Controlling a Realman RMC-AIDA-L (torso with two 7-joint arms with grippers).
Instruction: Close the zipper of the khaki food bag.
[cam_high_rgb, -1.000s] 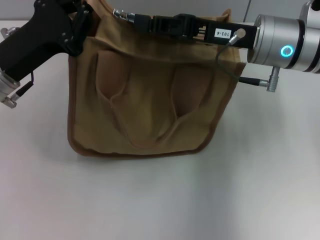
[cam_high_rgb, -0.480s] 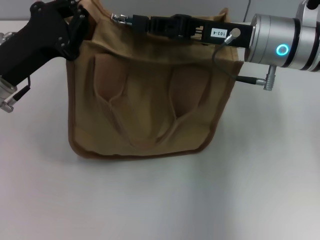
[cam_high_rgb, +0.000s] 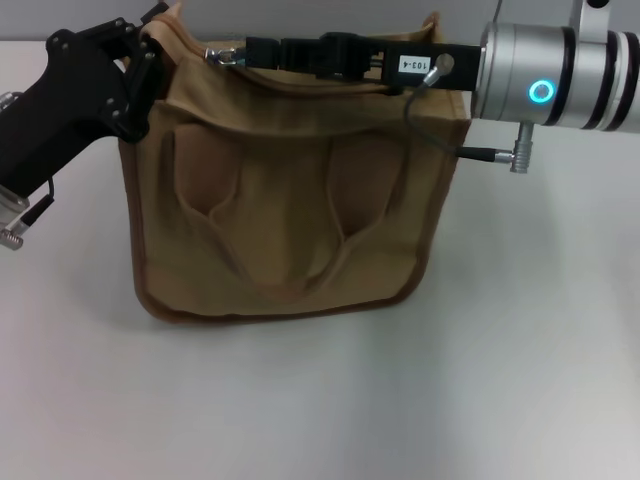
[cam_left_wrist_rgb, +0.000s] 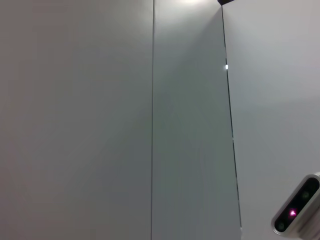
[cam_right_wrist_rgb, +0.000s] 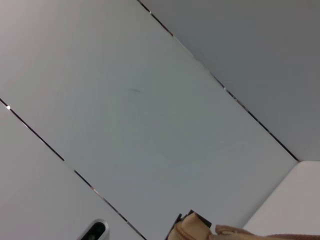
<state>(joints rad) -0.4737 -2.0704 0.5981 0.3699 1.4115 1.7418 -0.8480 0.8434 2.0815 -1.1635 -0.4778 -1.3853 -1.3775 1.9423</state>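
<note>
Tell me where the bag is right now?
In the head view, the bag stands upright on the white table, left of centre, with the left tool at its top left corner and the right tool along its top edge.

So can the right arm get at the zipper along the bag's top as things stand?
Probably yes. The right gripper already lies across the top edge of the khaki food bag, reaching toward its left end with nothing between them. The left gripper is at the bag's top left corner. The zipper itself isn't clearly visible.
</note>
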